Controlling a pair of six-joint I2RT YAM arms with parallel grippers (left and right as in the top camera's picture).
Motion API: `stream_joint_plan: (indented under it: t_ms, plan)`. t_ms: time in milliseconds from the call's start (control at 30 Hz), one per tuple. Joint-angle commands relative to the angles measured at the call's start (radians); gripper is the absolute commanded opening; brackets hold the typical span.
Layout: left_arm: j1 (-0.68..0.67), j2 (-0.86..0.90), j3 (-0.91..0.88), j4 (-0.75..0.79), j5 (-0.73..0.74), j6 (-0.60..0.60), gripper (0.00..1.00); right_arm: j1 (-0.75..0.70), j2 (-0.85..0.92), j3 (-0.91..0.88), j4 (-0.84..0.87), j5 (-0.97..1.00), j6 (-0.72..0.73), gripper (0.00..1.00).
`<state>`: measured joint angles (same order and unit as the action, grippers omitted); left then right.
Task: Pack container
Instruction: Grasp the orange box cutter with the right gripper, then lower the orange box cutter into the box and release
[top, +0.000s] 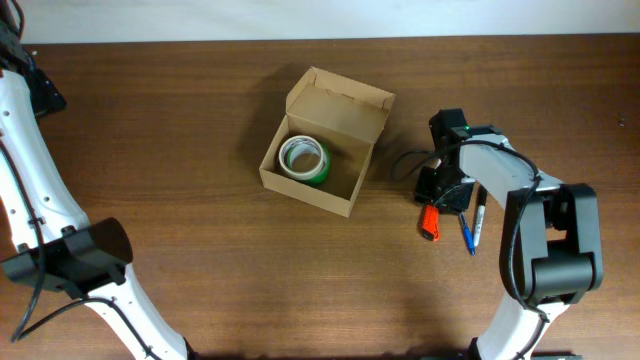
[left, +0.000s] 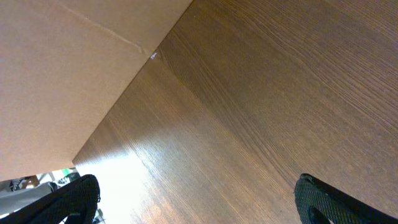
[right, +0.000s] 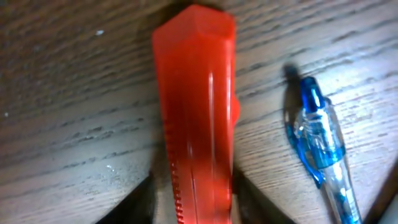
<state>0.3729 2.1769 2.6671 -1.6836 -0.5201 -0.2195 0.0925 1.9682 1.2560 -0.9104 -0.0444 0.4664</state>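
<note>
The container (top: 302, 191), a brown cardboard box with its flap lid standing open, sits at the table's middle. A green tape roll (top: 304, 158) lies inside it. My right gripper (top: 441, 193) is right of the box, low over a red cutter (top: 430, 222). In the right wrist view its fingers (right: 194, 208) are closing on both sides of the red cutter (right: 196, 106), which lies on the wood. My left gripper (left: 196, 202) is open and empty, over bare wood.
A blue pen (top: 466, 235) lies just right of the cutter and also shows in the right wrist view (right: 323, 146). A black pen (top: 479, 215) lies beside it. The left arm (top: 30, 200) runs along the left edge. A plain tan surface (left: 62, 74) fills the left wrist view's upper left.
</note>
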Motion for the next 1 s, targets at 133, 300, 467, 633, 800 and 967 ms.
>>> stream_joint_plan:
  t_ms: [133,300,467,633,800,967]
  plan:
    - [0.003,-0.004,0.006,0.000,0.001,0.012,1.00,0.004,0.019,-0.004,0.035,-0.017,-0.025,0.04]
    - [0.003,-0.004,0.006,0.000,0.001,0.012,1.00,0.003,-0.039,0.118,0.007,0.005,-0.096,0.04]
    - [0.003,-0.004,0.006,0.000,0.001,0.012,1.00,-0.001,-0.093,0.425,-0.153,0.041,-0.201,0.04]
    - [0.003,-0.004,0.006,0.000,0.001,0.012,1.00,0.035,-0.093,0.830,-0.380,0.040,-0.330,0.04]
    - [0.003,-0.004,0.006,0.000,0.001,0.012,1.00,0.183,-0.093,1.108,-0.566,0.037,-0.561,0.04]
    - [0.003,-0.004,0.006,0.000,0.001,0.012,1.00,0.390,-0.077,1.131,-0.597,0.038,-0.734,0.04]
